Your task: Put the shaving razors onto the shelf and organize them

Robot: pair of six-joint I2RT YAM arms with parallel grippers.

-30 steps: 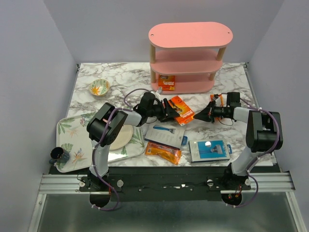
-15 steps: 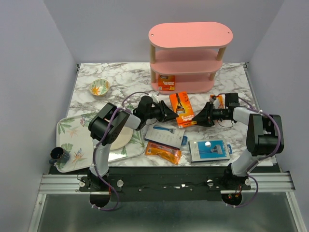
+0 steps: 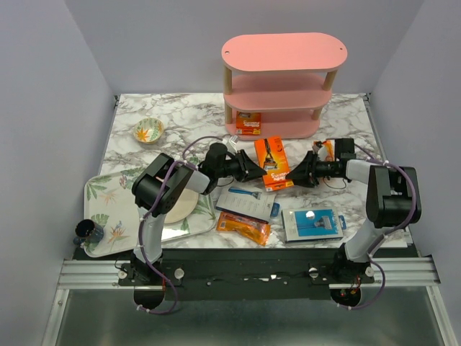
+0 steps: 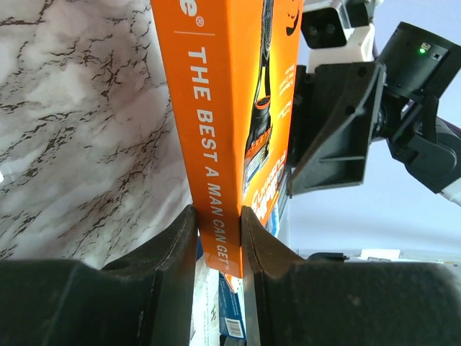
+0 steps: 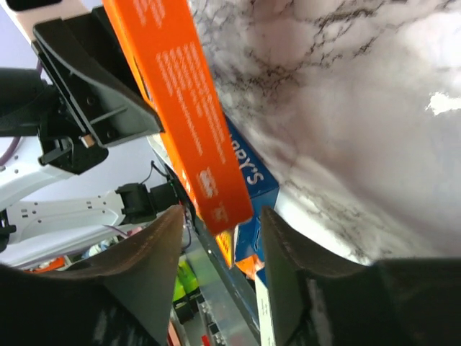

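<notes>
An orange razor pack stands on edge above the marble table, in front of the pink shelf. My left gripper is shut on its left edge; in the left wrist view both pads pinch the orange pack at the gripper. My right gripper is open at the pack's right edge, and the pack's end hangs between its spread fingers. Another orange pack lies on the shelf's bottom board. Two blue-grey cards and an orange packet lie on the table.
A floral tray with a cream round plate and a dark cup sits at the near left. A small floral bowl stands at the back left. Something orange shows behind the right arm.
The left gripper closed further on the orange pack and turned it from tilted to more upright. The right gripper went from shut to open at the pack's right edge.
</notes>
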